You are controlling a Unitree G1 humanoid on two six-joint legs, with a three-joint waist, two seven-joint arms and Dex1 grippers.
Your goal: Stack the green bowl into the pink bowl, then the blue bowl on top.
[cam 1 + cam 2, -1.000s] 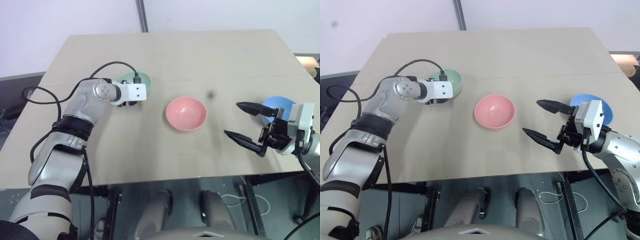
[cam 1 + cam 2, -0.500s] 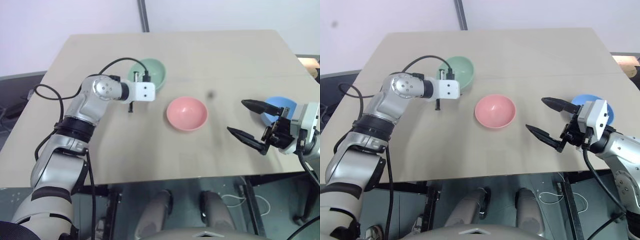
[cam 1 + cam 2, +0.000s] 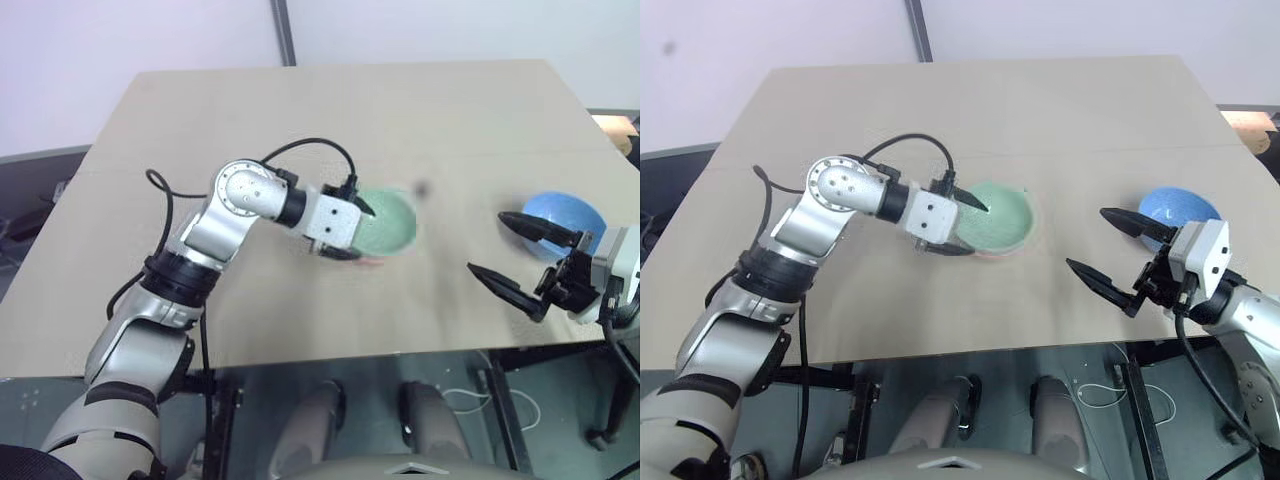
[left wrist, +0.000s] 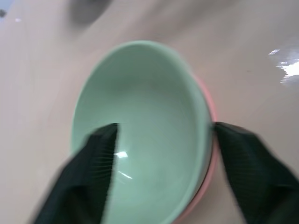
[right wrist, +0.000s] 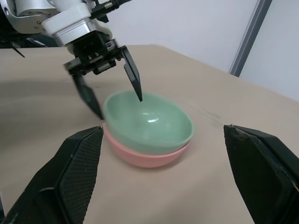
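Three bowls sat on the tabletop point(image 3: 200, 110) in the head views: the green bowl point(image 3: 388, 222) lay nested in the pink bowl point(image 3: 1015, 247), whose rim barely peeked out beneath it, and the blue bowl point(image 3: 563, 219) stood well apart toward the robot's right. The left gripper point(image 3: 348, 228) hovered at the green bowl's left edge with its fingers spread and released, one over the rim and one low beside the pink bowl. The right gripper point(image 3: 512, 255) hung just beside the blue bowl, fingers wide apart and grasping nothing.

From the left wrist, the green bowl point(image 4: 140, 126) sat tilted inside the pink bowl point(image 4: 211, 154), a salmon crescent showing along one side; the two black fingers point(image 4: 88, 177) flanked it, spread.

From the right wrist, the green bowl point(image 5: 149, 122) rested in the pink bowl point(image 5: 140, 156), with the left gripper point(image 5: 117, 91) open just behind it and the right gripper's own fingers point(image 5: 70, 172) wide apart.
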